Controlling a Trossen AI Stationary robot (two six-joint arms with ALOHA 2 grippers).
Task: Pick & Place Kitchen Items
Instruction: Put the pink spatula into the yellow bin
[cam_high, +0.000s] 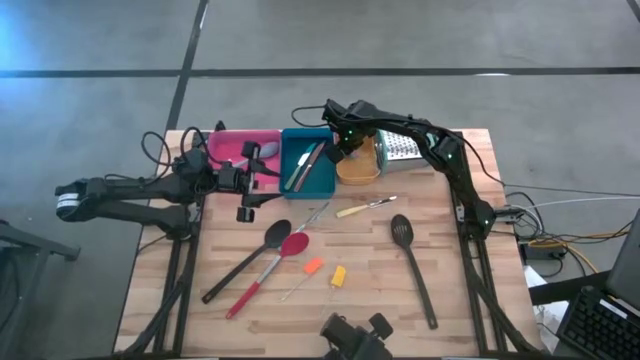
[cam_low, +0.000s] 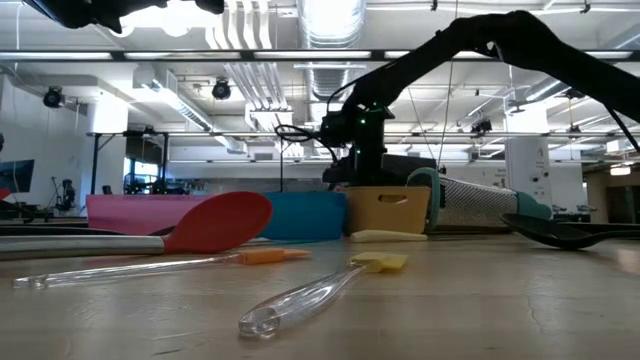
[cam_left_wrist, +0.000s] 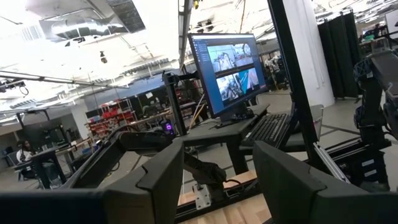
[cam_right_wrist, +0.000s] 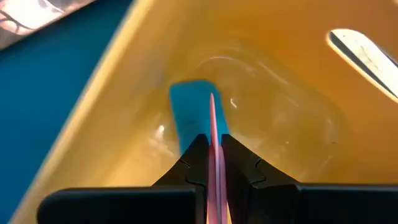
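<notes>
Pale plank table (cam_high: 450, 270) beneath bright ceiling lights. Only in right wrist view: right gripper (cam_right_wrist: 211, 158) inside orange tray (cam_right_wrist: 280, 93), pinched on thin pink piece (cam_right_wrist: 214, 162), blue piece (cam_right_wrist: 189, 118) just beyond. From above: left gripper (cam_high: 245, 190) beside pink tray (cam_high: 225, 140), fingers parted, empty. Red spoon (cam_high: 270, 265), black ladle (cam_high: 245, 262), slotted turner (cam_high: 412, 265) flat on wood.

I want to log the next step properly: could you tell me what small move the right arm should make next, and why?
Probably open the fingers. The right gripper is shut on a thin pink piece and already sits inside the orange tray, above a blue piece; releasing there should drop it in.
</notes>
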